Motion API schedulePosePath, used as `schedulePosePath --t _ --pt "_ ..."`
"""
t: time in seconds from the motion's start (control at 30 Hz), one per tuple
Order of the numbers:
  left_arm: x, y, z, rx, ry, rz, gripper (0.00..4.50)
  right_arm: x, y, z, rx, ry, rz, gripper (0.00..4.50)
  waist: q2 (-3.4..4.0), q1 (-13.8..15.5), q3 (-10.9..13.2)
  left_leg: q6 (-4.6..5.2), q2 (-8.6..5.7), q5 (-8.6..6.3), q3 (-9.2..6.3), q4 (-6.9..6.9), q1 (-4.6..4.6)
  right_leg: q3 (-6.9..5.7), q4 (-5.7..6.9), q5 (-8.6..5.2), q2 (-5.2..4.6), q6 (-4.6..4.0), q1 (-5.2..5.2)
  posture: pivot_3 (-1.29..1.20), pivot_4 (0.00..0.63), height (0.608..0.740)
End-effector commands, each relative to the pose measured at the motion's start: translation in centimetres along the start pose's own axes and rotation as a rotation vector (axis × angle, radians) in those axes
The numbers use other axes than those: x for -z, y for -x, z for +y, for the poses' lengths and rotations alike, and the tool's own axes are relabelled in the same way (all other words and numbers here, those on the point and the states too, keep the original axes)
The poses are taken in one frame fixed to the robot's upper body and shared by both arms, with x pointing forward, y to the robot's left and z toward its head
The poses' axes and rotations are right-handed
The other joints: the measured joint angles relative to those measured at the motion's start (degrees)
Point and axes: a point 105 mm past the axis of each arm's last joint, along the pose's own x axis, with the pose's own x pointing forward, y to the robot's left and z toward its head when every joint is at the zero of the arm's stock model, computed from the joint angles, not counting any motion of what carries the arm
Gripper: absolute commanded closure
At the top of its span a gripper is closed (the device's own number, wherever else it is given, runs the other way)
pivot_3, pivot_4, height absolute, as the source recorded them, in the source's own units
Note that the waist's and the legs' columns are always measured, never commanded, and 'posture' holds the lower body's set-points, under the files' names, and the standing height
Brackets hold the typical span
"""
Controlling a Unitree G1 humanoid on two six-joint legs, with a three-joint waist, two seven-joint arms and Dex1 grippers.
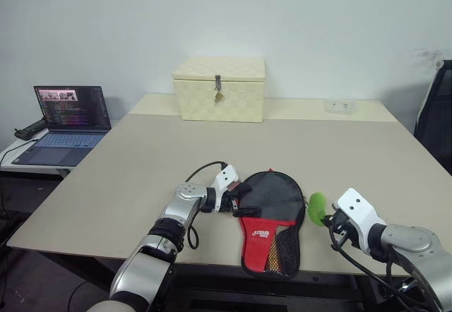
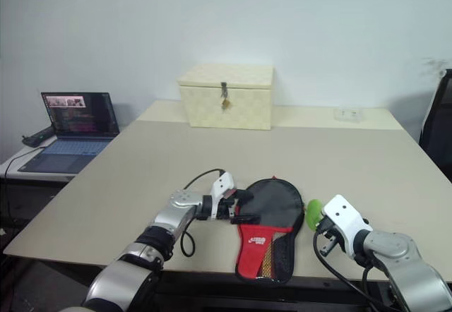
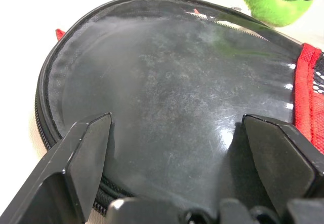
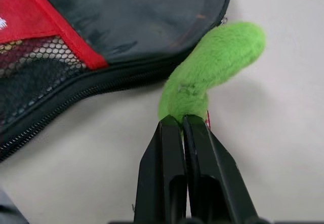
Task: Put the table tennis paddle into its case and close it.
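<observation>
Black-and-red paddle-shaped zip case [image 1: 270,220]: lying lower centre, long axis toward frame bottom. Left gripper [image 1: 236,202] spreading wide, pinning its left rim. Right gripper [image 4: 183,124] pinching green fuzzy zip-pull [image 4: 212,64] beside right rim.

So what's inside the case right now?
Through the case's mesh pocket a light-wood, red-striped handle shows, so the table tennis paddle seems to be in. Its round face is covered by the black fabric, so how it sits can't be seen.

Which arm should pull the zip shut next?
Right, probably. The right gripper is already shut on the green fuzzy pull beside the case. The left gripper is open, its fingers over the case's black round part, placed to steady it.
</observation>
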Motion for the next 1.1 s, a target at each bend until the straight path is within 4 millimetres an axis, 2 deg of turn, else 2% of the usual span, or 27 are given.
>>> schedulePosePath --t 0.03,0.17,0.3,0.33,0.37,0.43,0.53,0.67,0.9,1.0,1.1 --pt "2.5 -0.4 -1.1 0.032 0.058 0.077 0.00 -0.1 0.8 0.1 -0.028 -0.004 -0.003 4.47 0.00 0.0 0.0 0.00 0.00 0.00 0.00 0.00 0.00 0.00 0.00 0.00 0.00 0.00 0.00 0.00 0.150 0.740" --pt "2.6 -0.4 -1.1 0.030 0.058 0.078 0.00 -0.1 1.1 1.2 -0.098 -0.024 0.000 4.47 0.00 0.0 0.0 0.00 0.01 0.00 0.00 0.00 0.00 -0.01 0.00 0.00 0.00 0.00 0.00 0.00 0.150 0.740" --pt "2.4 -0.5 -1.0 0.032 0.055 0.076 0.00 -0.2 1.3 1.3 -0.122 -0.085 0.004 4.47 -0.01 0.0 0.0 0.00 0.01 0.00 0.00 0.00 0.00 -0.01 -0.01 0.00 0.00 0.00 0.00 0.00 0.150 0.740" --pt "2.4 -0.5 -1.0 0.032 0.054 0.076 0.00 -0.3 1.3 1.1 -0.122 -0.105 -0.004 4.05 -0.02 0.0 0.0 0.00 0.01 0.00 0.00 0.00 -0.01 -0.01 -0.01 0.00 0.00 0.00 0.00 0.00 0.150 0.740" --pt "2.3 -0.5 -1.0 0.032 0.053 0.076 0.00 -0.5 1.4 1.0 -0.121 -0.120 -0.007 3.86 -0.02 0.0 0.0 0.00 0.01 0.00 0.00 0.00 0.00 -0.01 -0.02 0.00 0.00 0.00 0.00 0.00 0.150 0.740" --pt "2.3 -0.6 -1.1 0.033 0.052 0.075 0.00 -0.5 1.6 0.8 -0.123 -0.116 -0.003 3.20 -0.02 0.0 0.0 0.00 0.01 0.00 0.00 0.00 0.00 -0.01 0.00 0.00 0.01 0.01 0.00 0.00 0.150 0.740" --pt "2.3 -0.7 -1.2 0.038 0.050 0.073 0.00 -0.6 2.0 -0.5 -0.095 -0.091 -0.010 2.21 -0.02 0.0 0.0 0.00 0.00 0.00 -0.01 0.00 -0.01 -0.02 -0.01 0.01 0.00 0.01 0.01 0.00 0.150 0.740" --pt "2.2 -0.8 -1.2 0.042 0.046 0.070 0.00 -2.4 2.4 -1.8 -0.078 -0.104 -0.104 0.98 -0.03 0.0 0.0 0.00 0.00 0.00 0.02 0.00 -0.01 -0.01 -0.04 0.02 0.00 0.04 0.00 0.00 0.150 0.740" --pt "1.7 -1.0 -1.2 0.050 0.036 0.061 0.00 -2.6 0.7 -2.8 -0.025 -0.064 -0.116 0.98 -0.03 0.1 0.0 0.00 0.00 0.00 0.01 -0.01 -0.06 -0.01 -0.11 0.02 0.00 0.04 0.00 0.00 0.150 0.740" --pt "1.2 -1.1 -1.2 0.059 0.026 0.046 0.00 -2.5 -0.4 -1.6 -0.079 0.066 -0.103 0.98 -0.03 0.0 0.0 0.00 0.00 0.00 0.03 -0.01 -0.05 0.01 -0.10 0.04 0.00 0.06 -0.03 0.00 0.150 0.740" --pt "0.6 -1.1 -1.5 0.088 0.021 0.017 0.00 -2.0 -1.5 -1.1 -0.098 0.078 -0.097 0.98 -0.04 0.0 0.0 0.01 0.01 0.00 0.03 -0.01 -0.06 0.00 -0.10 0.04 0.03 0.07 -0.05 0.00 0.150 0.740"
